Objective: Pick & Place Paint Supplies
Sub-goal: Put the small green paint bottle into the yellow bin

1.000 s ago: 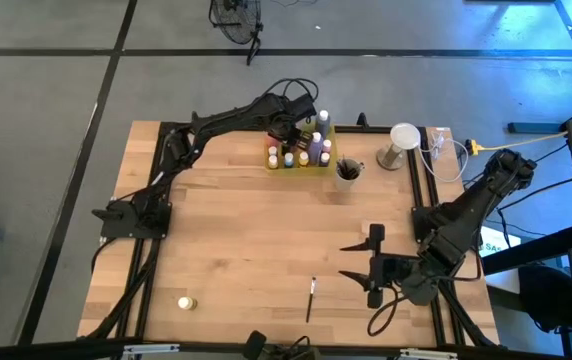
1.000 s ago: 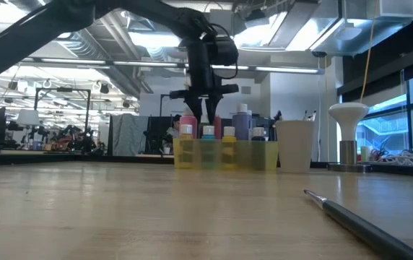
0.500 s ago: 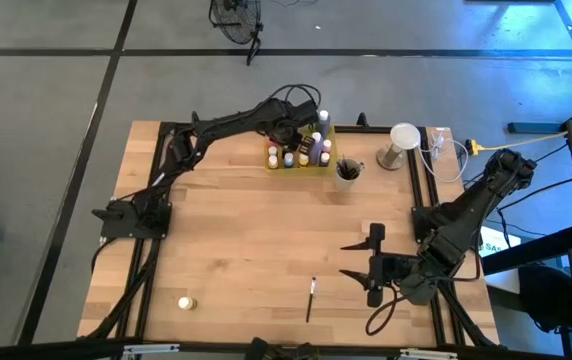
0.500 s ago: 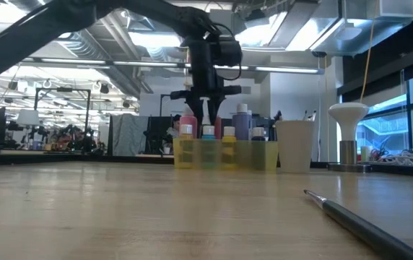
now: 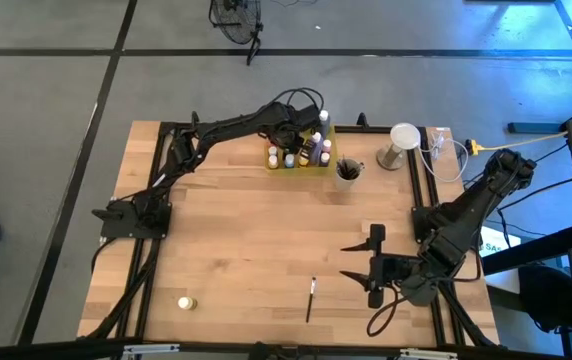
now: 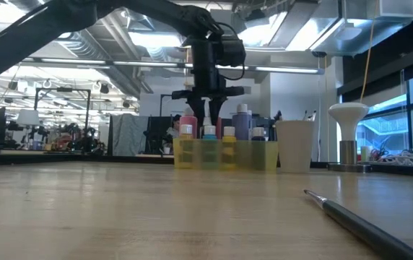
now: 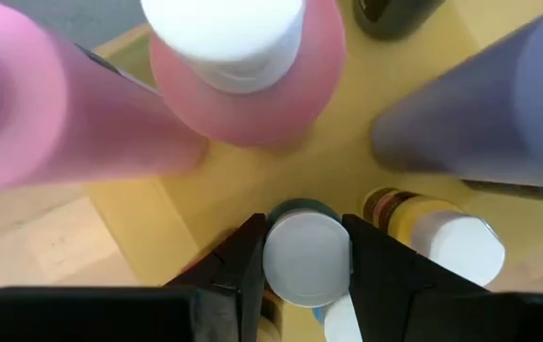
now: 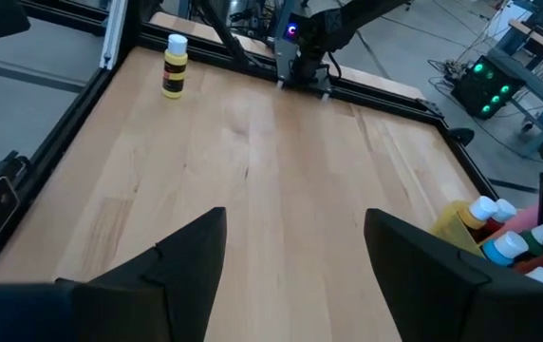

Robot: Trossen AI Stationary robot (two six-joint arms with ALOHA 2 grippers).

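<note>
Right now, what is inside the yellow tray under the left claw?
The yellow tray holds upright paint bottles: pink, purple and small white-capped ones. The left claw grips one small white cap; the bottle's body below is hidden.

Left arm stretched far across table toward far edge, wrist bent down, left gripper pointing straight down, fingers close either side of small white cap, contact unclear. Right arm folded low at table's right side; right gripper level over table, jaws spread wide, holding nothing.
</note>
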